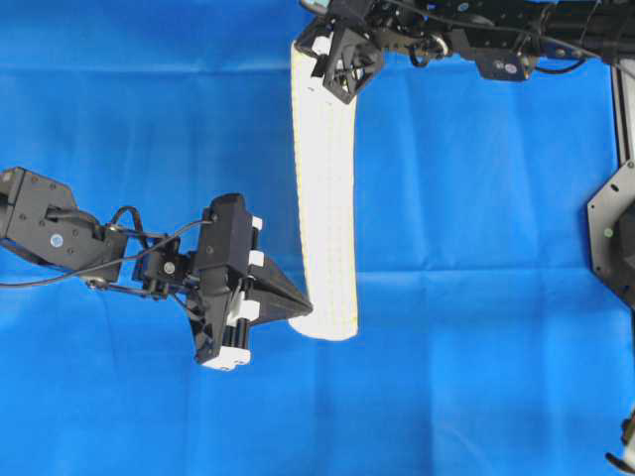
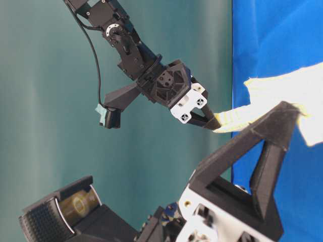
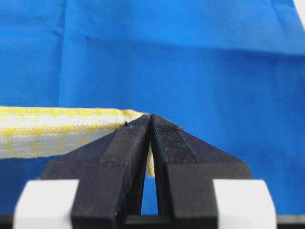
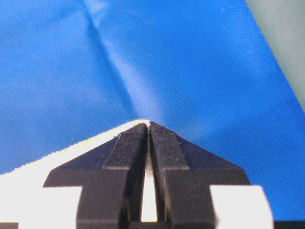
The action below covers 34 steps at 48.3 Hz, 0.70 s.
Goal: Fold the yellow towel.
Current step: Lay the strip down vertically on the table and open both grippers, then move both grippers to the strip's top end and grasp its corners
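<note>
The yellow towel (image 1: 324, 198) hangs stretched as a long narrow band over the blue cloth (image 1: 476, 248), running from the top centre down to the lower middle. My left gripper (image 1: 303, 312) is shut on its near end, where yellow hem shows between the closed fingers (image 3: 128, 143). At the top, my right gripper (image 1: 316, 61) is shut on the far end. From table level the towel (image 2: 282, 96) rises off the cloth, pinched by the right gripper (image 2: 216, 122). In the right wrist view the towel's (image 4: 57, 162) corner sits between the closed fingers (image 4: 164, 148).
The blue cloth (image 3: 190, 62) covers the whole table, with soft creases. A black mount (image 1: 615, 233) stands at the right edge. In the right wrist view the cloth's edge and grey surface (image 4: 281, 33) show at the upper right.
</note>
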Tool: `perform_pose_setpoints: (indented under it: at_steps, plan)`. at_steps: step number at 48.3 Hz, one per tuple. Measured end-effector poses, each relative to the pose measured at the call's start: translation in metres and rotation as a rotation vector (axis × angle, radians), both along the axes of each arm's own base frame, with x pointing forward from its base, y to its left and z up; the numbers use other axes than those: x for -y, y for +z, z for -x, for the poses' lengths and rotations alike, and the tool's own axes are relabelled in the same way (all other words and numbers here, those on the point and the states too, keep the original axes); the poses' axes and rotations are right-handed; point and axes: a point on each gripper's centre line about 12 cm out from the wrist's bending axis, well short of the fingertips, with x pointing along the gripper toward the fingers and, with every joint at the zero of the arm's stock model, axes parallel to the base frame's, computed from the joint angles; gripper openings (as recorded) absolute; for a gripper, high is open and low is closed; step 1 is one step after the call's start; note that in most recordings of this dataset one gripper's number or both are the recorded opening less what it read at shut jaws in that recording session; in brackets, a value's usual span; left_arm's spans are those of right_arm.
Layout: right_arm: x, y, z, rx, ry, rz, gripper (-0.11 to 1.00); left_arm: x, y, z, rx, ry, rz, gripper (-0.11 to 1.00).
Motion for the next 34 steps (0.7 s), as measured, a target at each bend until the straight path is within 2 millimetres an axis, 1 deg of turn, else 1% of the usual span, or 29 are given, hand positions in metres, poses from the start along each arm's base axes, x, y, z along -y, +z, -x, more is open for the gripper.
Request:
perform_pose_setpoints:
  at_steps: [9,11,15,16,18,20,22,24,27,28,29,34]
  plan:
    - [-0.001,-0.003,-0.001,-0.008,0.007,0.002,0.04,-0.001,-0.005,-0.001,-0.011,0.003,0.000,0.01]
    - [-0.002,-0.004,-0.001,-0.010,0.010,0.003,0.09,-0.001,-0.006,-0.001,-0.016,0.005,0.004,0.01]
    - [-0.004,-0.004,-0.003,-0.013,0.024,0.015,0.29,-0.003,-0.009,-0.001,-0.028,0.013,0.006,0.03]
    - [-0.004,-0.005,-0.003,-0.013,0.026,0.016,0.35,-0.003,-0.009,0.000,-0.031,0.015,0.008,0.06]
    - [-0.006,-0.005,-0.004,-0.011,0.031,0.019,0.47,-0.005,-0.010,0.000,-0.036,0.021,0.010,0.15]
    - [-0.007,-0.005,-0.005,-0.010,0.035,0.021,0.58,-0.005,-0.011,0.000,-0.048,0.025,0.012,0.25]
    - [-0.008,-0.004,-0.006,-0.010,0.039,0.023,0.67,-0.007,-0.012,0.001,-0.059,0.026,0.007,0.38]
    - [-0.009,-0.004,-0.006,-0.009,0.040,0.023,0.72,-0.007,-0.012,0.002,-0.074,0.027,0.005,0.50]
    - [-0.010,-0.002,-0.006,-0.008,0.044,0.026,0.73,-0.010,-0.009,0.005,-0.098,0.029,-0.001,0.68]
    - [-0.010,0.000,-0.005,-0.006,0.046,0.030,0.72,-0.010,-0.008,0.006,-0.104,0.026,-0.004,0.70]
    - [-0.010,0.001,-0.004,-0.006,0.043,0.029,0.71,-0.011,-0.005,0.007,-0.108,0.028,-0.005,0.71]
    - [-0.014,0.017,0.005,0.016,0.047,0.048,0.68,-0.016,0.011,0.016,-0.134,0.032,-0.010,0.62]
